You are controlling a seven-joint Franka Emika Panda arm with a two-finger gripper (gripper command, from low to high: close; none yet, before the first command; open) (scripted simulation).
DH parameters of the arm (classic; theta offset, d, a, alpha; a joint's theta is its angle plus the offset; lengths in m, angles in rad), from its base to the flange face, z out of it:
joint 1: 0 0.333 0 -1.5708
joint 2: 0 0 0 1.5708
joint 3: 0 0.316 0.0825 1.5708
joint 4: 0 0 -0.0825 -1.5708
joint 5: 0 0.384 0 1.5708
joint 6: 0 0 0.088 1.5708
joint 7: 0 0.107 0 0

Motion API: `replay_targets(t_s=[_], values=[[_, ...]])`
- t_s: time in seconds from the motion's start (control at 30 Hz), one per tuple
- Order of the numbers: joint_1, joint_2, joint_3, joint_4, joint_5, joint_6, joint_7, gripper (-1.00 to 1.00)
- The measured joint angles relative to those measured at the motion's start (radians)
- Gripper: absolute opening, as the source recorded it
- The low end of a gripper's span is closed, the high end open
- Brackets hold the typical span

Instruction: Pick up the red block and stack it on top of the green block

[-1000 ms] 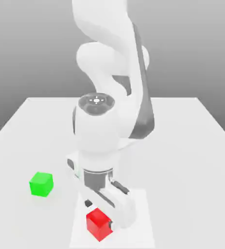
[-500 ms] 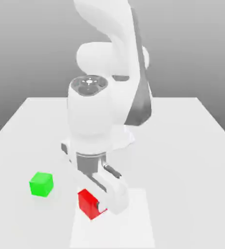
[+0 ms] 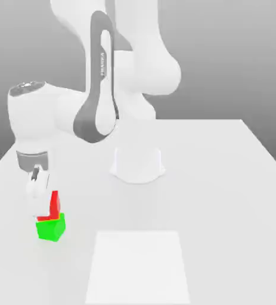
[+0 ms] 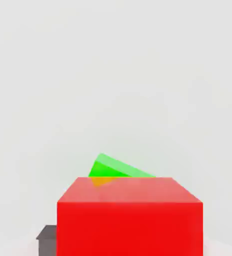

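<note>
Lettering on the arm's grey band reads FRANKA, red block [image 3: 55,204] on green block [image 3: 50,228] near the desk [image 3: 223,179] edge at exterior view's left, pincer [image 3: 40,199] beside red, we cannot tell its state, open desk toward exterior view's right.

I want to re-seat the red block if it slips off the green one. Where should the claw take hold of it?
Likely from above, pinching two opposite side faces of the red block. It is a plain cube with flat faces, sitting on the green block, so its underside is blocked and its upper sides stand exposed. Grip high, clear of the green cube.
</note>
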Motion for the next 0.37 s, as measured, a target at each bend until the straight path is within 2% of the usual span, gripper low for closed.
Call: replay_targets(t_s=[0.17,0.37], values=[[-0.001,0.002,0.0,0.0,0.001,0.001,-0.001,1.0],[-0.01,-0.191,0.0,-0.008,-0.039,-0.184,0.027,1.0]])
